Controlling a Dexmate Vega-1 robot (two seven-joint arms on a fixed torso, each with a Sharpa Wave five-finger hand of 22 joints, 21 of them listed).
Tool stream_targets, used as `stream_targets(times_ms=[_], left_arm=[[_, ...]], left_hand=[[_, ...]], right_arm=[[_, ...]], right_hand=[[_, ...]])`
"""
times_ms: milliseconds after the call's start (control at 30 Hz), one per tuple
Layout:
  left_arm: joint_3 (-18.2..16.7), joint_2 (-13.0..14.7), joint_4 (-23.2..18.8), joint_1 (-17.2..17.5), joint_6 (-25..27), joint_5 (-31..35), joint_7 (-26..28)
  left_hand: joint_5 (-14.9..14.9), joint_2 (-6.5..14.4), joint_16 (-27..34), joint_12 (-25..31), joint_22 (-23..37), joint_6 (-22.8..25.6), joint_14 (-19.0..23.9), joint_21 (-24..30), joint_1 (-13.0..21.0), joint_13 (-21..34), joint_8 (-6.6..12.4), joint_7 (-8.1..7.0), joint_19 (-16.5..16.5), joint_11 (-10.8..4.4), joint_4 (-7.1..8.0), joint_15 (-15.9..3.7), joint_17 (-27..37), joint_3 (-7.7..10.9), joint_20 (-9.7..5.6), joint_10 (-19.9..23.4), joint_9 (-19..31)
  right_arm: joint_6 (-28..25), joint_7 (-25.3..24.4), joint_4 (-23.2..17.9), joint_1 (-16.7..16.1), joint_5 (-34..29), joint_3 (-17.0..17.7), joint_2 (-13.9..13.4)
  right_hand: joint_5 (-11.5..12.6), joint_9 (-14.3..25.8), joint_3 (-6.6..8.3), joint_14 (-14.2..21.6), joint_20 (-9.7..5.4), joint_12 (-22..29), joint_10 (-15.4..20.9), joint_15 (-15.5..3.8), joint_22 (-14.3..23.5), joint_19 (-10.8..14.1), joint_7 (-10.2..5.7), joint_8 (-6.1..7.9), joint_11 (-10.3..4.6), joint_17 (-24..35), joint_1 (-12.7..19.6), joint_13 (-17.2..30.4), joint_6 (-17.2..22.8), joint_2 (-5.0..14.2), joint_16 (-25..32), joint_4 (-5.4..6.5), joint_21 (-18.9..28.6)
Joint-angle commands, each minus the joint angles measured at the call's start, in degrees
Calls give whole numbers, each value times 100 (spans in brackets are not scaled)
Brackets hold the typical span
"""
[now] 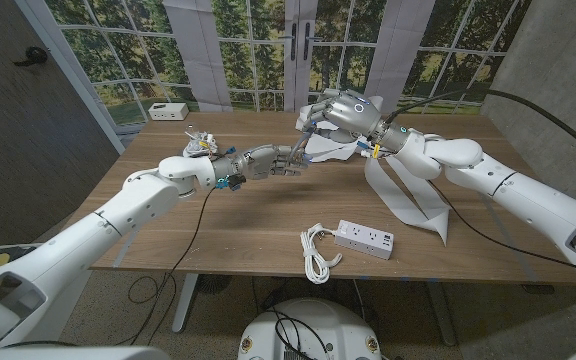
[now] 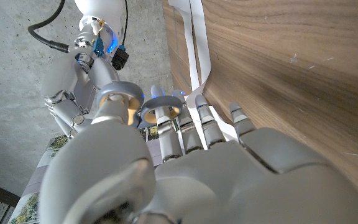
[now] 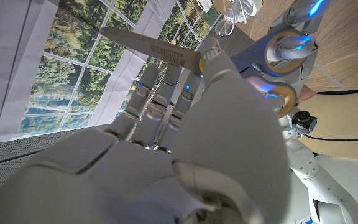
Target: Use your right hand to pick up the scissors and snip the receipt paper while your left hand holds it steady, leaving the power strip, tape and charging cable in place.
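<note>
We're seeing the left hand (image 1: 273,160) reaching mid-table w/ fingers at the scissors' handles, the thin white receipt paper (image 1: 408,200) a long crumpled strip draping over the wood table (image 1: 248,230) to the right. Right hand (image 1: 340,112) is gripping the steel-bladed scissors (image 3: 151,51) above the table; blades look shut, handles sticking out of the fist toward the left hand. Near the front edge, the coiled white charging cable (image 1: 316,252) is lying just beside the boxy white power strip (image 1: 364,239).
</note>
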Motion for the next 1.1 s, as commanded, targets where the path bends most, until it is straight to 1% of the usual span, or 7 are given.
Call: stream_targets(times_ms=[33, 233, 300, 567, 767, 800, 1100], left_arm=[[-59, -38, -143, 157, -51, -3, 284], [-53, -53, -186, 182, -43, 22, 392], [-46, -57, -199, 186, -56, 55, 433], [-30, -67, -258, 202, -79, 132, 539], [-49, -38, -295, 238, -99, 155, 592], [-48, -36, -294, 239, -106, 159, 588], [-12, -47, -301, 235, -197, 297, 635]], left_hand=[[29, 152, 75, -8, 13, 88, 78, 16, 50, 86, 50, -12, 28, -359, 3, -21, 64, 69, 15, 265, 5], [24, 178, 162, 47, 12, 204, 119, 6, 114, 212, 99, 13, 26, -357, -27, -13, 139, 73, 17, 296, 3], [21, 162, 191, 91, 12, 236, 149, 4, 146, 269, 110, 52, 26, -353, -48, -32, 165, 67, 17, 322, 4], [10, 92, 319, 378, 13, 468, 326, 8, 224, 537, 184, 21, 65, -400, -72, -51, 287, 3, 13, 535, 46], [10, 64, 357, 485, 14, 443, 381, 14, 250, 636, 178, 15, 92, -374, -76, -87, 323, -25, 14, 610, 83], [11, 63, 368, 505, 14, 444, 400, 15, 255, 652, 180, 14, 96, -384, -75, -97, 330, -28, 14, 628, 89], [14, 57, 392, 575, 15, 427, 398, 17, 291, 767, 182, -26, 117, -415, -71, -108, 379, -50, 17, 589, 128]], right_arm=[[-5, 46, -113, -70, -32, 45, 2], [11, 111, -134, -67, -24, 45, 25], [27, 132, -139, -64, -8, 44, 36], [48, 355, -266, -93, 75, 74, 47], [54, 518, -351, -113, 135, 122, 56], [59, 571, -367, -119, 172, 133, 56], [33, 1195, -551, -217, 604, 302, 58]], right_hand=[[342, 7, 123, 108, -104, 27, 526, -653, -4, 29, -11, -9, -65, 8, -45, 39, 32, 17, -6, 88, 25], [360, -3, 142, 109, -104, 25, 549, -654, -4, 13, -6, -17, -75, 15, -55, 31, 24, 6, -11, 89, 18], [363, -3, 145, 110, -102, 22, 540, -656, -4, 18, 1, -14, -69, 17, -55, 33, 31, 2, -11, 87, 19], [387, 28, 174, 122, -95, 22, 538, -656, -5, 16, 2, -2, -62, 28, -56, 47, 13, -12, -11, 82, 15], [432, 66, 204, 149, -58, 59, 557, -651, -10, 43, 50, 40, -35, 28, -65, 109, 47, -40, -12, 75, 16], [444, 77, 211, 155, -56, 80, 593, -651, -11, 48, 46, 50, -9, 26, -69, 123, 51, -50, -14, 73, 15], [518, 90, 251, 239, -1, 116, 636, -650, -18, 79, 113, 90, -30, 15, -93, 179, 100, -116, -2, 59, 6]])
